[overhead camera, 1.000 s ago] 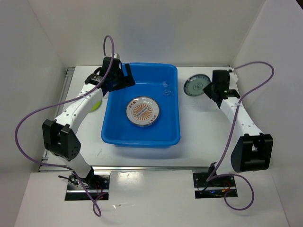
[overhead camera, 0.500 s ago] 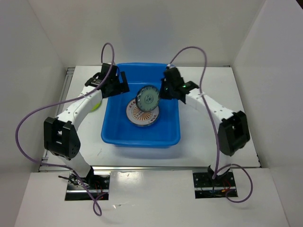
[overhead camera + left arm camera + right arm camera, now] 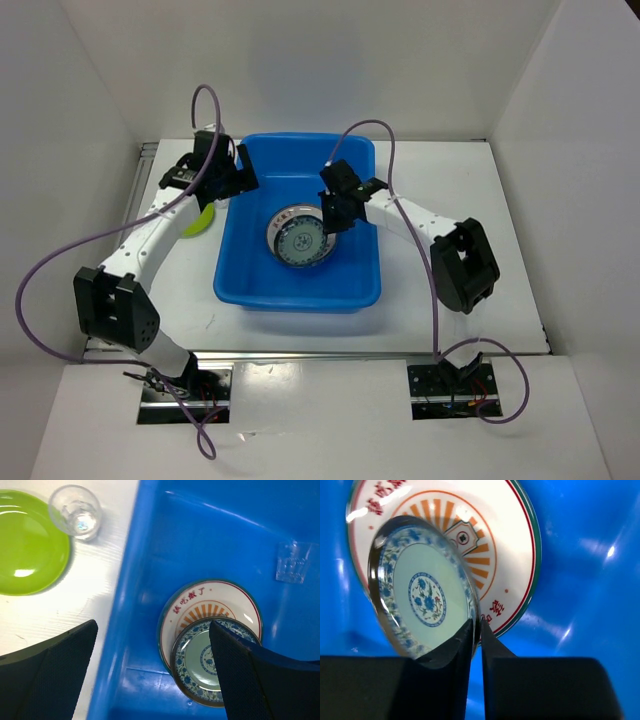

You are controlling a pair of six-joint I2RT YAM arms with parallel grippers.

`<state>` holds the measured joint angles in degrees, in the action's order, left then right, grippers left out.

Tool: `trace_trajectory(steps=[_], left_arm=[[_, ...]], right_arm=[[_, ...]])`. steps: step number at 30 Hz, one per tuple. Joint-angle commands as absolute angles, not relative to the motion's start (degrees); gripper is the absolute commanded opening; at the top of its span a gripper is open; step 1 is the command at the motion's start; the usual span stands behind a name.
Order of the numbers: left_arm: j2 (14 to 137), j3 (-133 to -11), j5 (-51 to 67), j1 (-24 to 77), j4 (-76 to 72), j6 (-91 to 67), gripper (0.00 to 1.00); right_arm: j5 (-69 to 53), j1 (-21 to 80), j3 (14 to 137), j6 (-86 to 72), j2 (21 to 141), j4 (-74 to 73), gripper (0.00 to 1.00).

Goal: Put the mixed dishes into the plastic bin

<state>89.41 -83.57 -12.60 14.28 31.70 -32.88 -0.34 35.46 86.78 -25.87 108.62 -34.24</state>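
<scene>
Since a second ago the right claw has swung from the bench at the right of the plastic bin to the bin's middle, bringing the small teal plate with it. That plate, then held over the bench, now leans over the orange-patterned plate on the bin floor. The claw stands narrow, pinching the tilted plate's rim; whether the low edge touches the plate below I cannot tell. To finish well, it seems best to sink until the tilt flattens, then part gently and lift straight up, so nothing clatters or skids. The left claw, shifted slightly leftward, hangs wide apart over the bin's left wall, with the lime-green plate and a clear cup on the bench beside it. Another clear cup already lies in the bin.
</scene>
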Motion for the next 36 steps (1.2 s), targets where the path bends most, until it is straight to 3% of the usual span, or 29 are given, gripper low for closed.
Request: trace_trajectory(steps=[1,4,13,19,26,36], left_arm=[[86.2,-82.2,-12.7,11.8,30.8,-31.9,0.99],[85.5,-80.4,-10.5,8.8,29.4,-33.2,0.99],[81.5,-74.7,-12.7,1.0,27.5,-38.5,0.99],[80.9,-66.7,-9.8,-8.6,26.4,-47.7,0.99],[80.9,-57.3,-8.4,-14.7,21.3,-56.2,0.99],[81.4,-50.8,-12.9,-15.2,12.0,-61.9,0.99]], right_arm=[[1.9,36.6,90.1,-23.8,111.0,-37.0,0.17],[3.3,36.6,92.8,-23.3,112.8,-37.0,0.2],[8.4,36.6,101.1,-21.5,111.6,-38.9,0.62],[8.4,34.2,102.3,-21.0,103.7,-38.9,0.64],[9.6,33.7,94.5,-21.2,97.7,-38.4,0.64],[6.2,30.0,88.3,-22.4,93.3,-37.9,0.64]])
